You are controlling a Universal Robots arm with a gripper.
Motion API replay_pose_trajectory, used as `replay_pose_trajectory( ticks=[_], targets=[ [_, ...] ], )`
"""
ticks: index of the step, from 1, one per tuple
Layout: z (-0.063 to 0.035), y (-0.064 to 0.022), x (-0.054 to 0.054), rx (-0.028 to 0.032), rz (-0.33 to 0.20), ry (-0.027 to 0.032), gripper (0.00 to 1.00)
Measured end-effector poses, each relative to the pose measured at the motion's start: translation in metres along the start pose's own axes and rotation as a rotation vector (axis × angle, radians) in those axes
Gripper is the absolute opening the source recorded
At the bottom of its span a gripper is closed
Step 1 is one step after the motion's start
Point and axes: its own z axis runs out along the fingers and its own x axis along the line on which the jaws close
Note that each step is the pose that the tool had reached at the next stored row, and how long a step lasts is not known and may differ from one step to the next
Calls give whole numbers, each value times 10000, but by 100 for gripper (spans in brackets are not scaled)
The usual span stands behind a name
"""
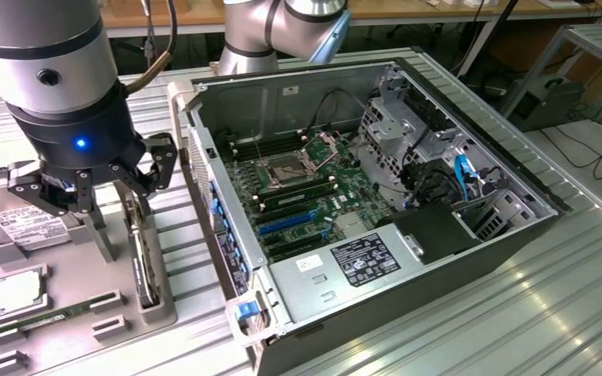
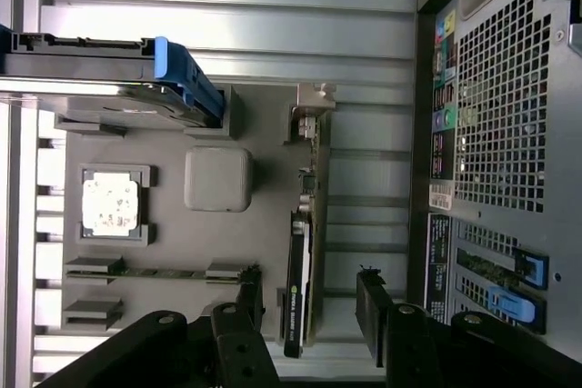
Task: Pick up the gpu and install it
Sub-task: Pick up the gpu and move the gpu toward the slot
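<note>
The gpu (image 1: 147, 258) (image 2: 303, 261) stands on its long edge in a slot of the grey parts tray (image 1: 160, 313) (image 2: 264, 124), left of the open computer case (image 1: 426, 227) in the exterior view. It is a thin dark card with a silver bracket at one end. My gripper (image 1: 121, 227) (image 2: 309, 311) hangs just over it, open. In the wrist view one black finger shows on each side of the card's near end, neither touching it. The motherboard (image 1: 301, 184) with blue slots (image 1: 285, 225) lies bare inside the case.
The tray also holds a silver hard drive (image 1: 24, 223) (image 2: 91, 65), a processor chip (image 1: 16, 290) (image 2: 110, 203) and a narrow memory stick (image 1: 45, 317) (image 2: 155, 272). The case's rear panel (image 2: 505, 88) stands close beside the tray. Ribbed metal table (image 1: 531, 313) lies all around.
</note>
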Motion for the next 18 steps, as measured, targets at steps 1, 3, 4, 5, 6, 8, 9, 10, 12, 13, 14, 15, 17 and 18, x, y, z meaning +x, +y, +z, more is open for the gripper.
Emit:
replay_pose_trajectory(
  ticks=[1,3,4,5,6,8,9,10,12,13,14,15,17,18],
  targets=[
    [7,0,0,0,1,0,54],
    [23,-1,0,0,14,-1,54],
    [30,-2,0,0,20,-2,54],
    [37,-2,1,0,24,-2,54],
    [44,-3,1,1,29,-2,54],
    [57,-3,1,1,41,-2,54],
    [63,-3,1,2,50,-3,54],
    [68,-4,1,3,56,-3,54],
    [76,-4,-1,18,61,-3,54],
    [81,-4,-4,35,62,-3,54],
    [86,-5,-9,56,61,-3,54],
    [90,-5,-12,67,60,-2,54],
    [103,-6,-13,73,62,-2,54],
    [110,-6,-13,78,61,-2,54]
  ],
)
